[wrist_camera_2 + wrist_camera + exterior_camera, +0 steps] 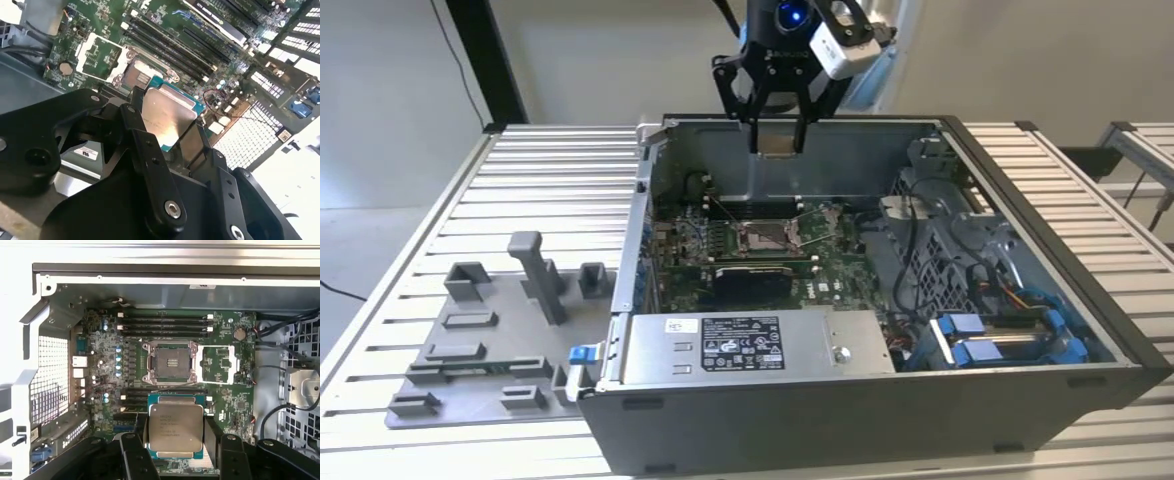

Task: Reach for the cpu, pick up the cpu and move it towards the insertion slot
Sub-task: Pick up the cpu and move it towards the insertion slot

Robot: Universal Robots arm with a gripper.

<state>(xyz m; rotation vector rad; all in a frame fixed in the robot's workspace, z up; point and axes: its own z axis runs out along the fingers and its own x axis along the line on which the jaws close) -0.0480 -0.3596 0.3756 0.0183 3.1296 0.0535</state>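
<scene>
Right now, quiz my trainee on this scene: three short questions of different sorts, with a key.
1. True or false: the pincer is shut on the cpu.
2. In the exterior view the cpu is: A) seated in the insertion slot, B) held above the computer case, C) on the grey tray.
3. Fill in: the insertion slot sits on a ____ circuit board.

Key: 1 true; 2 B; 3 green.

Hung in open air above an open computer case (pixel 881 400), the gripper (pixel 778 140) clamping the cpu (pixel 176 427), with clear room down to the insertion slot (pixel 765 236), flanked by long black slots (pixel 165 324), cables (pixel 914 250) and case walls.
</scene>
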